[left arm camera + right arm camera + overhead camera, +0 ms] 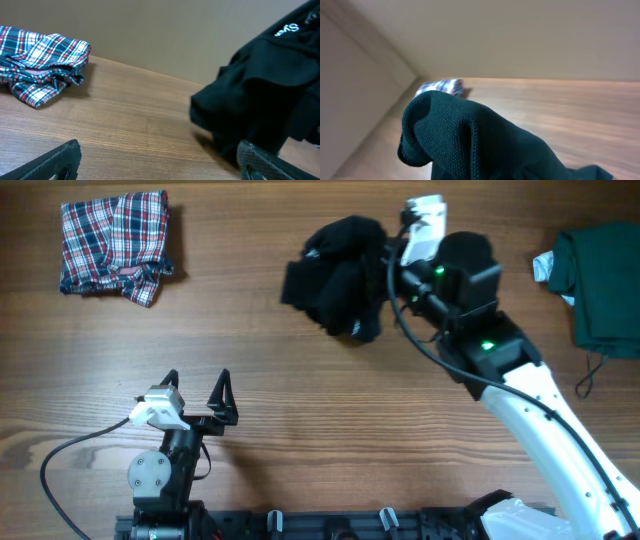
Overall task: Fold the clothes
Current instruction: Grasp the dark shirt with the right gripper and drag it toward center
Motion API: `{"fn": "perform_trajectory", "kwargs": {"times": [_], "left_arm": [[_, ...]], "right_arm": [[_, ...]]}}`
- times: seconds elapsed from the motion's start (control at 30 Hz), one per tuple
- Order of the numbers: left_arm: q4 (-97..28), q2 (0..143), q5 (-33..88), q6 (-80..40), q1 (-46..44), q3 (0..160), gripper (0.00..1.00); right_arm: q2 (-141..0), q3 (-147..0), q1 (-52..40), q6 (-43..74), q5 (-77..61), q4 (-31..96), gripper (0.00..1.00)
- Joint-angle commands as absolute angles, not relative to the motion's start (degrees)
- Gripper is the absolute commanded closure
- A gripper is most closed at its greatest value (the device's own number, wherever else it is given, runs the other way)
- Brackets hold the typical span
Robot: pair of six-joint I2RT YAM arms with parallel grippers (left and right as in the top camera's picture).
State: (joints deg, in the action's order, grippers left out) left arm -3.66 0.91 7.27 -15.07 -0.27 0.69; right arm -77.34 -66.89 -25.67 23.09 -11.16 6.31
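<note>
Cloth of the black shirt [340, 275] bunches in a rumpled heap right at the tip of the right pincer [388, 260]. That pincer's fingers are buried in the folds and pressed together on the fabric. Its own wrist view shows only a dark knitted fold filling the lower frame just ahead of the camera, tinted greenish there, though it is probably the same shirt. Seen from the left wrist, the heap carries white lettering [286, 30] near its top. Well ahead of the right pincer, beyond the fold, the plaid garment [115, 242] lies crumpled on the wooden table [320, 380]. To the right of the right pincer, on the far side of its arm, the dark green garment [600, 280] lies on the table, apart from the other two. The left pincer [196, 388] stands with its fingers spread wide and empty, well above the wood. From it the black shirt sits ahead and to the right, near but not touching, and the plaid garment lies ahead and to the left, well apart.
</note>
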Motion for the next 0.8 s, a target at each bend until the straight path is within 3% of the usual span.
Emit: {"fn": "perform_trajectory", "kwargs": {"times": [0.0,0.33,0.6,0.77], "left_arm": [[-3.86,0.82,6.52,-13.72,-0.54,0.32,0.00],[-3.86,0.82,6.52,-13.72,-0.54,0.34,0.00],[-3.86,0.82,6.52,-13.72,-0.54,0.34,0.00],[-3.86,0.82,6.52,-13.72,-0.54,0.32,0.00]], "right_arm": [[-80.16,-68.03,-27.57,28.99,-11.68,4.03,0.96],[-87.68,-68.03,-27.44,31.62,-11.79,1.41,0.96],[-87.70,-68.03,-25.12,26.24,1.80,3.03,0.92],[-87.70,-68.03,-22.72,24.80,6.98,5.41,0.95]]}}
